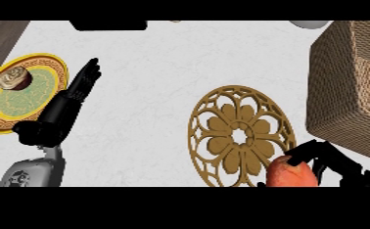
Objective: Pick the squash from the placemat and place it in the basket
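At the far left edge of the white counter (159, 66), a round plate (45, 64) with a yellow rim and a green patterned centre lies flat, partly cut off by the view's edge. A small brown-and-cream swirled item (14, 78) sits on the plate's upper left part; what it is cannot be told. Just beside the plate's right rim stands the left hand (69, 103), at the end of its grey forearm (29, 171), which enters from the lower left corner. Its fingers are straight and held together, pointing up and slightly right, and they hold nothing. Along the top edge, a dark object (108, 25) is partly visible, too cropped to identify. Right of centre lies the placemat (242, 136), a round golden-brown openwork disc with a flower pattern, flat on the counter. At its lower right edge is the squash (291, 173), orange-red, overlapping the placemat's rim and cut off by the lower edge of the view. The right hand (325, 157) is clamped on the squash: its black fingers curl over the top and right side of the squash. Whether the squash rests on the placemat or is raised above it cannot be told. At the right edge stands the basket (343, 86), woven and tan, its wall near the placemat's right side. A pale rounded object (312, 24) shows at the top edge, left of the basket's upper corner.
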